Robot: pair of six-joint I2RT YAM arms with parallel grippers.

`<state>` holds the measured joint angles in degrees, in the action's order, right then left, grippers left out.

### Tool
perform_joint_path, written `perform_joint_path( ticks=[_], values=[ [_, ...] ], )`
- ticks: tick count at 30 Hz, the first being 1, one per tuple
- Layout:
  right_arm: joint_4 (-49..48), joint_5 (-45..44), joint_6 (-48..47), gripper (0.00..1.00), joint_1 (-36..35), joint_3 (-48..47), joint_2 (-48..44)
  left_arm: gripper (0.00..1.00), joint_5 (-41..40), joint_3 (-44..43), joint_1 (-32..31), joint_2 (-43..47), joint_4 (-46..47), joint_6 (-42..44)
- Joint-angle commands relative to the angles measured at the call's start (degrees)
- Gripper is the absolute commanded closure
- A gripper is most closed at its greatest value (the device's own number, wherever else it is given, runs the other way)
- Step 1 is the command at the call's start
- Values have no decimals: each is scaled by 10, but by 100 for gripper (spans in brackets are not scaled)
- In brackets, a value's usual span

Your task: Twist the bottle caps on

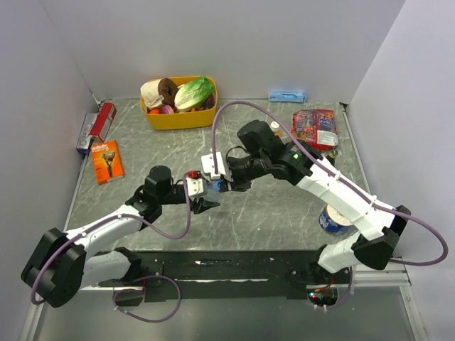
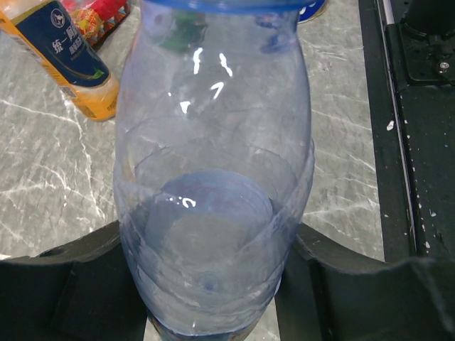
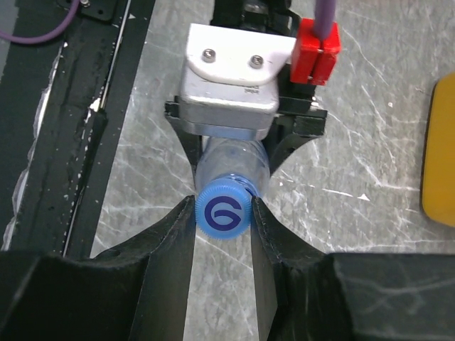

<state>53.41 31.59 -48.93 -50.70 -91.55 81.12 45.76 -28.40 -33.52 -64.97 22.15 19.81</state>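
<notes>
My left gripper (image 2: 213,305) is shut on the base of the clear water bottle (image 2: 213,177) and holds it steeply tilted above the table. My right gripper (image 3: 222,222) is shut on the blue cap (image 3: 223,214), which sits on the bottle's neck (image 3: 231,162); both fingers touch the cap's ribbed edge. In the top view the two grippers meet at mid-table, left (image 1: 202,193) and right (image 1: 226,183). The orange-liquid bottle (image 2: 64,57) with a dark label stands behind. I cannot make out the white cap.
A yellow basket (image 1: 179,106) of toy food stands at the back. A snack packet (image 1: 315,128) lies back right, and a blue-and-white can (image 1: 333,219) sits by the right arm's base. An orange razor pack (image 1: 107,161) and a red box (image 1: 96,126) lie at left.
</notes>
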Motion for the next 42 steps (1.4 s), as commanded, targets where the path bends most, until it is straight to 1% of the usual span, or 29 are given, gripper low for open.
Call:
perform_joint_path(
  ticks=[1, 7, 12, 18, 22, 29, 35, 42],
  values=[
    [-25, -41, 2, 72, -10, -3, 10, 99, 26, 8, -4, 37, 37, 2],
    [-5, -31, -9, 71, -17, -11, 16, 99, 21, 18, -4, 56, 43, 0],
    [6, -43, -11, 69, -30, -14, 24, 99, 22, 19, -4, 60, 37, 5],
    [-29, -84, -6, 71, -39, -5, 18, 99, 23, 21, -4, 62, 25, 2],
    [-26, -102, -7, 71, -40, -6, 22, 99, 20, 24, -4, 63, 28, -3],
    [-22, -109, 5, 70, -40, -14, 32, 99, 14, 27, -4, 63, 32, -1],
    [-44, -127, 1, 71, -40, -7, 24, 99, 10, 26, -3, 57, 19, -3],
    [-38, -113, 5, 71, -39, -18, 23, 99, 5, 32, -4, 56, 15, 6]
  ],
)
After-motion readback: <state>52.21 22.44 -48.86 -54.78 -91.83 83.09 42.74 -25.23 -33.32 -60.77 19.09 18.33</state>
